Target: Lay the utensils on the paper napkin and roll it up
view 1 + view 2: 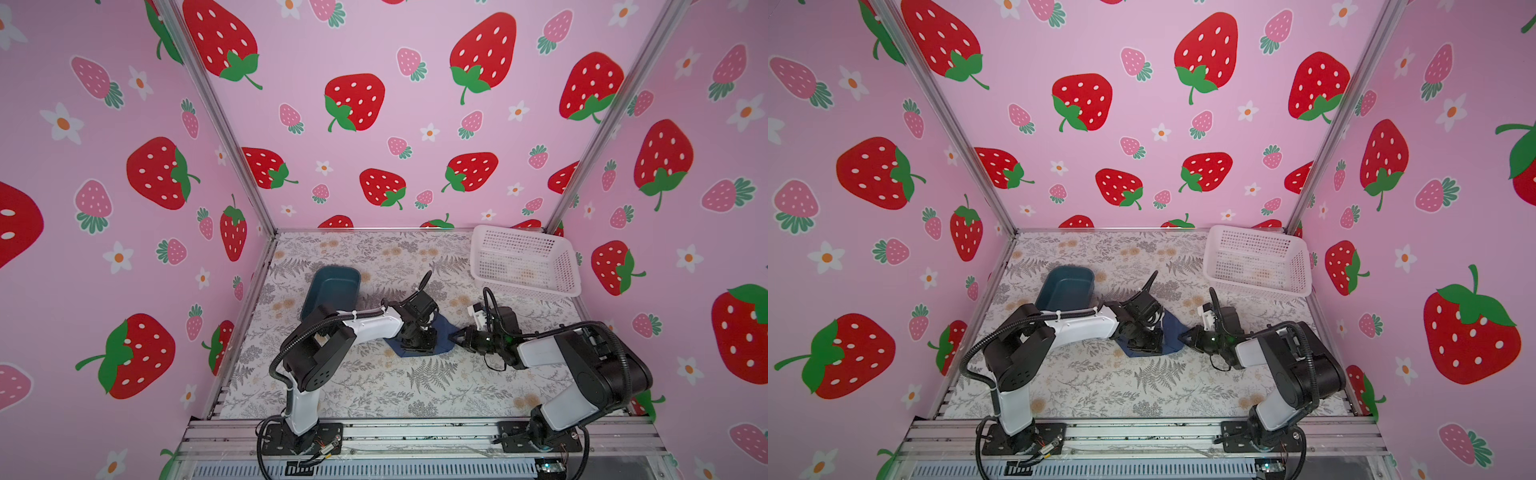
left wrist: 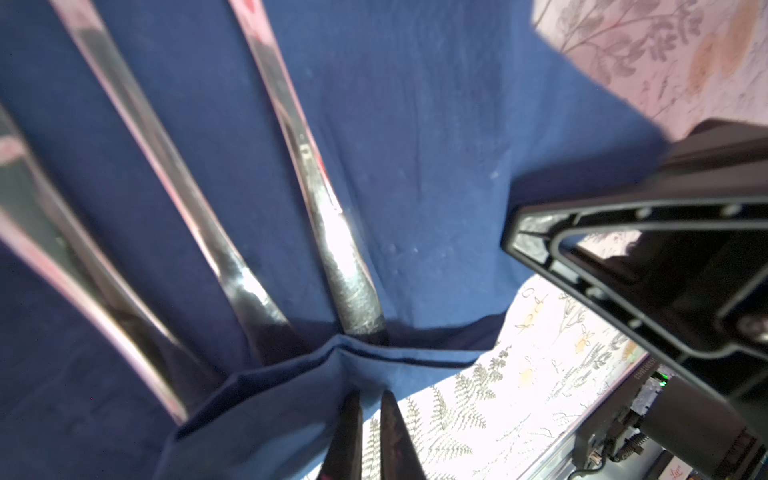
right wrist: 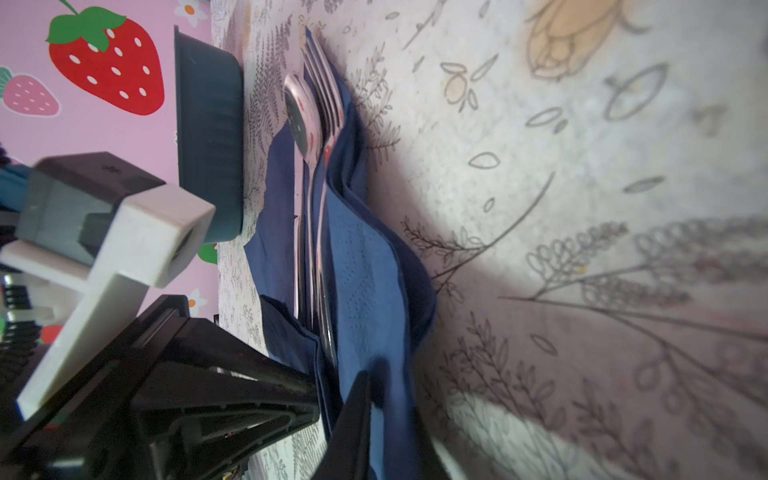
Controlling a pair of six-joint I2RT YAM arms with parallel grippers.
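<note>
The left gripper [image 2: 371, 415] is closed narrowly on the folded edge of the paper napkin [image 2: 415, 145], a neighbouring flap is pinched by the right gripper [image 3: 336, 399] just beside it, and the utensils [image 2: 324, 216] are laid side by side on the napkin, handle ends tucked under the fold, with the teal tub [image 3: 208, 124] beyond.

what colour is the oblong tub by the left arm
The tub is plain dark teal, with no pattern; it shows best in a top view.
</note>
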